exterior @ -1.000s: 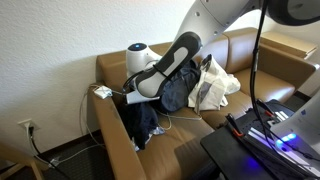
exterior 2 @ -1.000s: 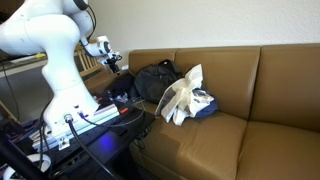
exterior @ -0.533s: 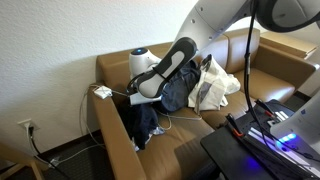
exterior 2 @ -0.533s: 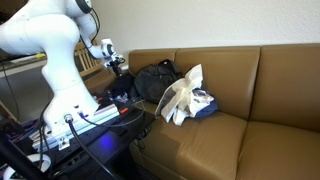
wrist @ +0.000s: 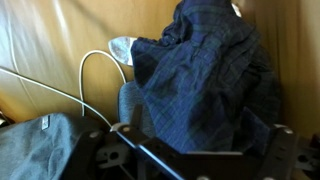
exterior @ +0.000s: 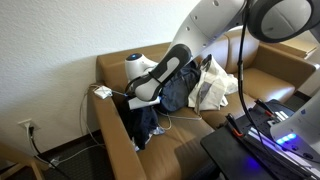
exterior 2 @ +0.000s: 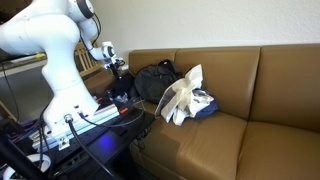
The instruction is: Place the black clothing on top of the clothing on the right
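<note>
The clothing [wrist: 200, 90] is dark blue checked, the cable [wrist: 88, 62] white, the couch [exterior 2: 260, 80] tan.

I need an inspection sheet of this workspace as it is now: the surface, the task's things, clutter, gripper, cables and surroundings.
Surface: brown couch, leather-like, with the clothing heaped at one end.
Job's things: black clothing piled by the armrest; white clothing apart from it, beyond a dark backpack.
Clutter: blue item partly under the white clothing; small white box on the armrest.
Gripper: gripper hangs by the armrest next to the black clothing; fingers open.
Cables: white cable loops on the couch beside the black clothing; dark cable runs from the outlet.
Surroundings: white wall.
</note>
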